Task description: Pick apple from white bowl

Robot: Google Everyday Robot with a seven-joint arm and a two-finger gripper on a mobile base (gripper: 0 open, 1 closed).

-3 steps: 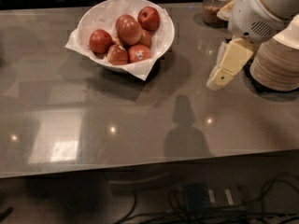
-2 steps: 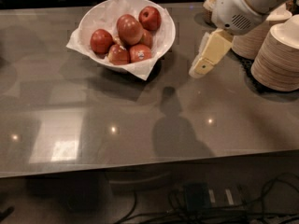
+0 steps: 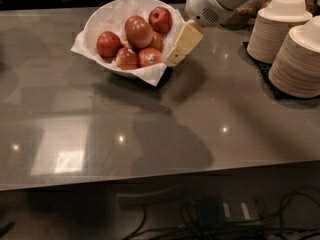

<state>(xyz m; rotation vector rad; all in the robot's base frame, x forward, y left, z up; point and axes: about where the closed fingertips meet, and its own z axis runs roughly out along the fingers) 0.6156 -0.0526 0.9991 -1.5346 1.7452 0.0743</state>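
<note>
Hanging just over the rim of the white bowl (image 3: 102,18), the jaws taper down from the robot's white wrist housing (image 3: 210,4) and point at the pile of apples. From this angle they read as one cream-coloured wedge, so I cannot tell whether they are open or closed. They hold nothing.

The apple with a sticker (image 3: 150,57) lies nearest the jaws, just beside their tip. A second apple (image 3: 160,19) sits a little beyond them at the back of the bowl. The largest apple (image 3: 139,31) rides on top of the heap, further in from the jaws. The crinkled paper liner (image 3: 152,75) spills over the rim directly beneath the jaws.

That paper is probably the chief hazard: a tip catching it could drag the liner, and the bowl with it, across the counter (image 3: 200,119). A low approach might also shove the rim. The heaped round apples could roll if one is nudged. The stacked tan bowls (image 3: 280,31) stand well apart on the jaws' other side.
</note>
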